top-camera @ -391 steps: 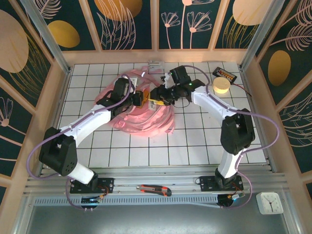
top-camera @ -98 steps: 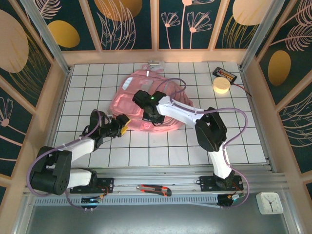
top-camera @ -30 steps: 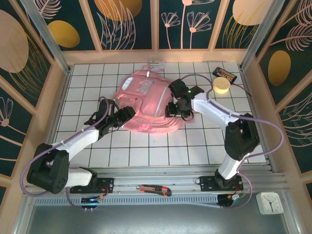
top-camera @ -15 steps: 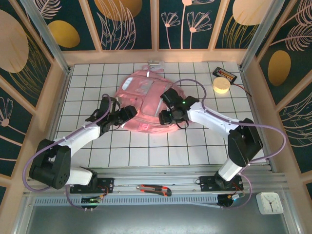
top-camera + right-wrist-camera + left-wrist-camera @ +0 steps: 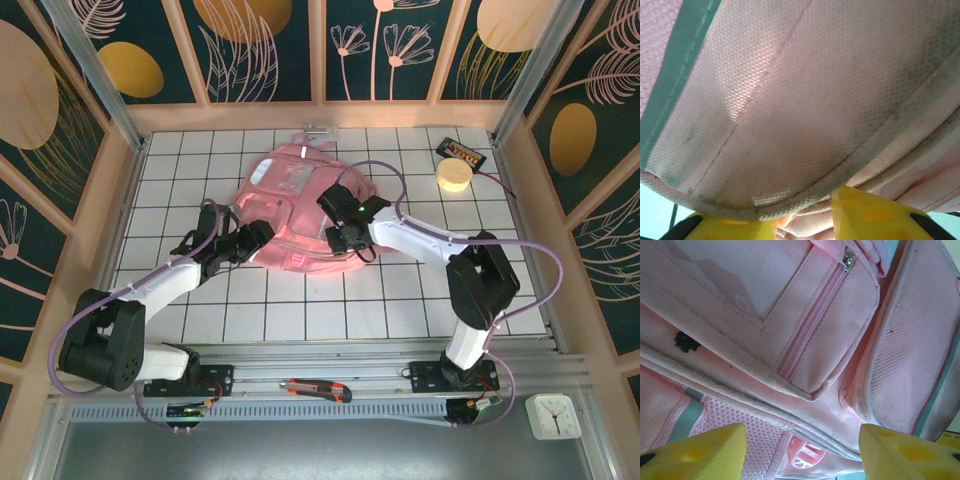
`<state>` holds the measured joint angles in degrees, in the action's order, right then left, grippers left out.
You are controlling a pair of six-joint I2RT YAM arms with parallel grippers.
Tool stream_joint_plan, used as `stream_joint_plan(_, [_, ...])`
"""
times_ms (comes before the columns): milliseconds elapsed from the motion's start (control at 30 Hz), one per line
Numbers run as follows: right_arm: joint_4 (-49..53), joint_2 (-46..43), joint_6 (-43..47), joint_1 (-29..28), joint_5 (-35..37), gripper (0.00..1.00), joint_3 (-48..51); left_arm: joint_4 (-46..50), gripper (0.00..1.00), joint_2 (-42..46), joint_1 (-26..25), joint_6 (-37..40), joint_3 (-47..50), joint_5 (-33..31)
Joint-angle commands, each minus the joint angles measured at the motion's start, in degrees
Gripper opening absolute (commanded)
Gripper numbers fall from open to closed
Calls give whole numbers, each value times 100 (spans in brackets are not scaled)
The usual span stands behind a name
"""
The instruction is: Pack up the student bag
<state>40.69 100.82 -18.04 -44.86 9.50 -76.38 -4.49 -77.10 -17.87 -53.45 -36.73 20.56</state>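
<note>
The large soft pink fabric backpack (image 5: 295,205) is limp: take piped seams. My left end effector (image 5: 800,450) stands wide; right end effector (image 5: 804,220) narrow, perhaps gripping.

Right gripper (image 5: 340,240) sliding from student bag's (image 5: 300,195) right side to its near edge, jaws narrowing around that edge; left gripper (image 5: 254,238) moving up against bag's left flank.

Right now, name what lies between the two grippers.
The student bag: its near edge spans from left gripper to right gripper, in the top view.
</note>
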Motion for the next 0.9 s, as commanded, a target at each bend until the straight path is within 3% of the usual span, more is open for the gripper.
stream_joint_plan(0, [-10, 197, 96, -85, 403, 30, -276, -148, 61, 126, 47, -89, 65, 106])
stream_joint_plan(533, [239, 534, 138, -179, 881, 21, -544, -307, 61, 233, 97, -267, 269, 102])
stream_joint_plan(667, [221, 555, 155, -181, 865, 4, -552, -315, 61, 252, 103, -301, 287, 98])
stream_joint_plan(867, [351, 426, 197, -208, 848, 0, -624, -114, 61, 200, 100, 35, 83, 141])
